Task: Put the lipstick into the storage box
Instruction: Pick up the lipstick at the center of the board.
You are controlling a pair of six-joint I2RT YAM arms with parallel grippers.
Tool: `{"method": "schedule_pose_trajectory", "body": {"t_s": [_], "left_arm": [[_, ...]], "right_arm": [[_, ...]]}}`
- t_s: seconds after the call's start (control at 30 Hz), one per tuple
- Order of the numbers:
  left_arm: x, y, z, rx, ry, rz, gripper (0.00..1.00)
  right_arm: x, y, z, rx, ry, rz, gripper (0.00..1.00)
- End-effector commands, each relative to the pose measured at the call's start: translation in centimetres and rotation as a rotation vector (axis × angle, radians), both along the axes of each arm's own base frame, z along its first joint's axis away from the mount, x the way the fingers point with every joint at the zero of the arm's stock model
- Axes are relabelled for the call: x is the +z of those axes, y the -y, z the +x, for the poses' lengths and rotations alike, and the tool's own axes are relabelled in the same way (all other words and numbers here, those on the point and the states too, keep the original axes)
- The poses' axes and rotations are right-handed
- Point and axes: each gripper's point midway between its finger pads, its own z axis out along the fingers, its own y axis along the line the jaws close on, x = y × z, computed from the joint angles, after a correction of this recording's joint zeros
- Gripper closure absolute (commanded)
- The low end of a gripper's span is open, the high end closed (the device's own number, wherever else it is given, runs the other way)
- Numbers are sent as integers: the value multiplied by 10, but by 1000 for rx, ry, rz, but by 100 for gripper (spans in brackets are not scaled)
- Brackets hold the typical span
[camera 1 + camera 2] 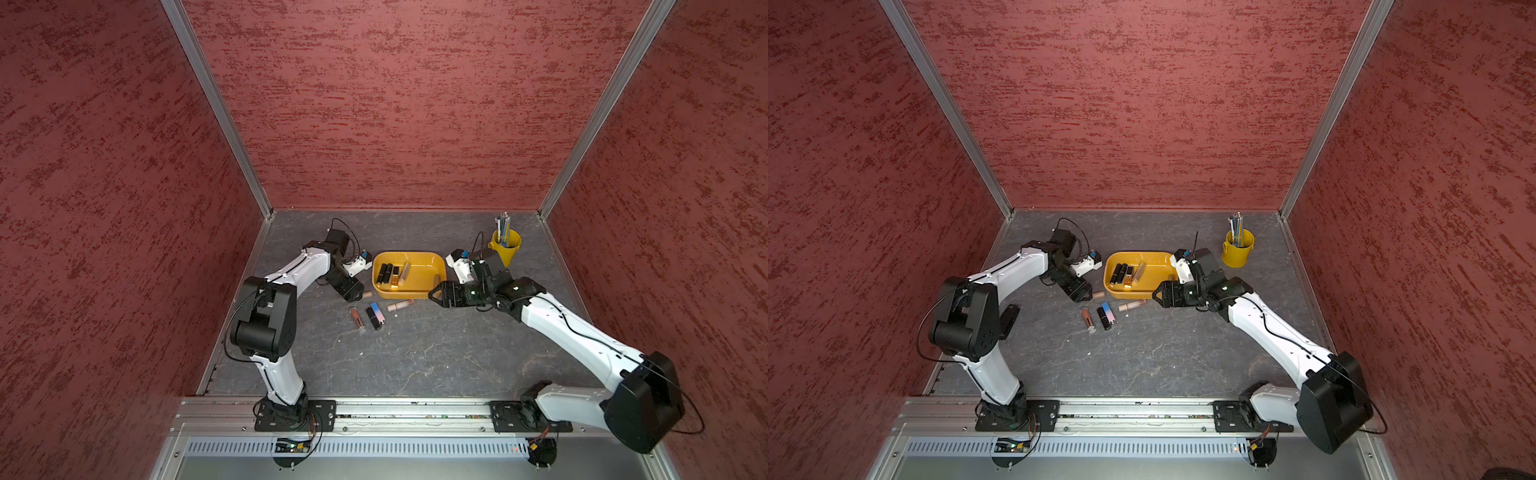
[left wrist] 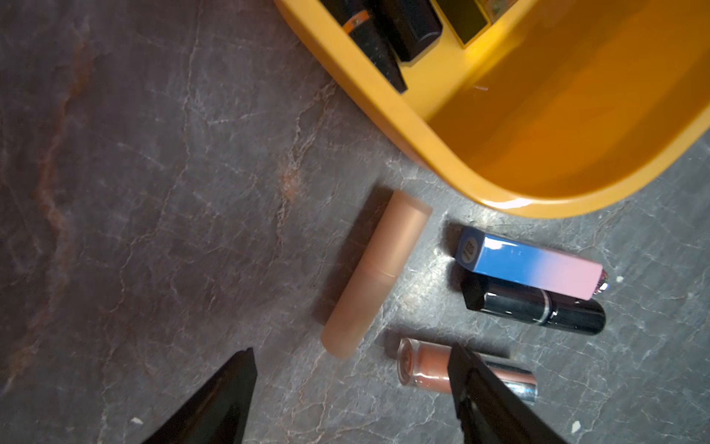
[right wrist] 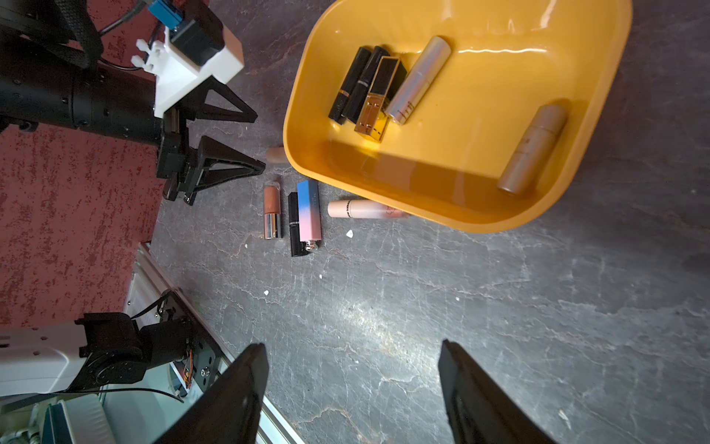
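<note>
In a top view the tan lipstick (image 1: 367, 294) by the left gripper (image 1: 358, 296) shows only its tip — the rest sits behind the gripper. Left wrist view: the storage box (image 2: 418, 134) runs off the frame, and one gripper finger (image 2: 484, 384) covers the middle of the nude gloss tube (image 2: 422, 367). Print on the tubes — too small to read.

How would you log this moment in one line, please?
left gripper: open, by tan lipstick | right gripper: open, empty | storage box: partly filled
</note>
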Motion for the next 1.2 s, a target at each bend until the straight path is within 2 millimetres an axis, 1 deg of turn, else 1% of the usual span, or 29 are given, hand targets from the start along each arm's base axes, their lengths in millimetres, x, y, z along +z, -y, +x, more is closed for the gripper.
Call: {"method": "schedule_pose_trajectory", "body": {"t_s": [0.0,0.3,0.43,0.63,0.97,1.07,1.17], "left_arm": [[1,4,14,-18,28,-17,20],[-18,4,14,-19,1,-7,23],[-24,4,14,-17,-6,-3,25],[-36,2,14,-13,-25,23,29],[-48,0,12,-9,-51,46,35],[-52,-1,11,-8,-59,57,39],[-56,-3,9,-7,-75,72,45]], "right_arm": [[11,-6,4,18,35,10,25],[10,-6,4,12,31,16,25],[10,-7,5,10,31,18,25],[9,-8,4,10,28,26,25],[10,-8,3,10,31,32,25],[10,-8,3,10,32,34,25],[11,-8,3,11,34,36,25]]}}
